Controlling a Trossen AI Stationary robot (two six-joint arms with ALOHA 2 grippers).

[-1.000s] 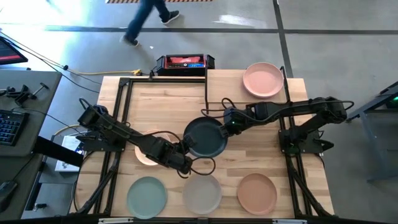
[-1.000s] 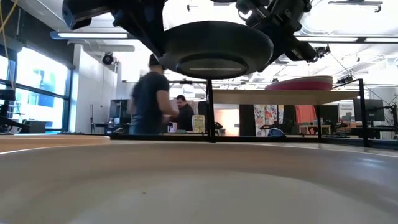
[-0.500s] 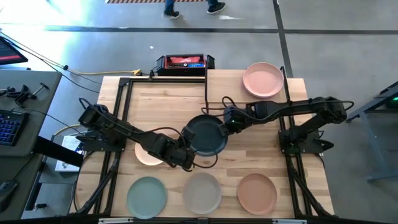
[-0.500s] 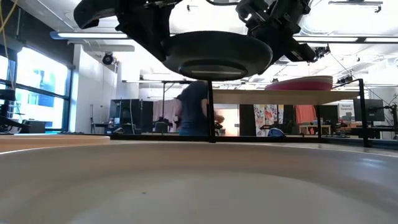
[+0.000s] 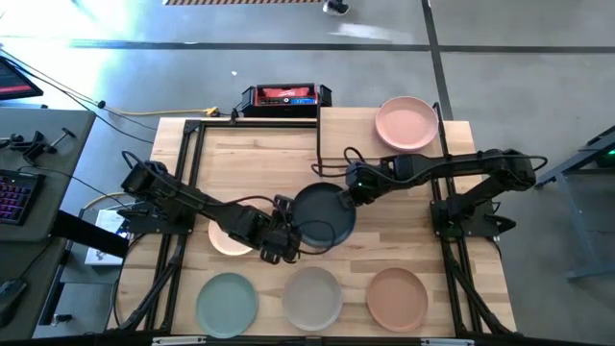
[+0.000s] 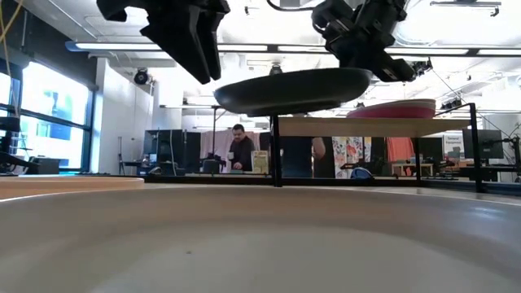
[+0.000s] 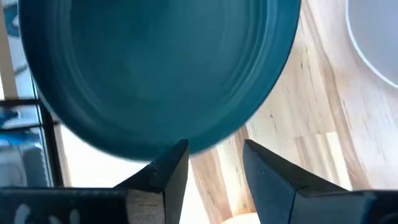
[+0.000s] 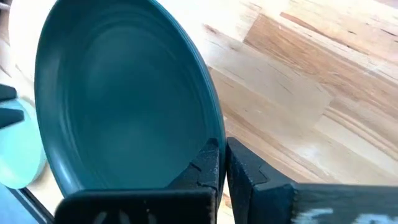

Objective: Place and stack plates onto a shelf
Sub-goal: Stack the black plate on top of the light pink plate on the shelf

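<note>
A charcoal plate [image 5: 324, 213] hangs above the middle of the table, with my right gripper [image 5: 352, 187] shut on it. In the low view the plate [image 6: 289, 88] is in the air below that gripper [image 6: 358, 53]. My left gripper [image 5: 279, 240] stands open just off the plate's left near rim, touching nothing. In the left wrist view its fingers [image 7: 214, 165] frame the rim with a gap. A pink plate [image 5: 407, 123] rests flat on the shelf [image 5: 351, 130] at the far right. My right gripper pinches the charcoal plate's rim [image 8: 211, 140] on its far right side, one finger on the hollow face, the other on the underside. The fingers come down steeply from above. The plate is lifted clear and tilted, its left side [image 6: 224, 96] hanging lower.
A peach plate [image 5: 223, 240] lies under my left arm. Sage green [image 5: 228, 303], white-grey [image 5: 312, 298] and tan brown [image 5: 397, 298] plates lie along the near edge. A black-and-red box [image 5: 281, 96] sits beyond the far edge. A person [image 6: 238, 150] is in the room behind.
My left gripper has opened and let go of the charcoal plate's left rim. The plate, now held by my right gripper alone, has shifted slightly right and tipped, its left side dropping.
</note>
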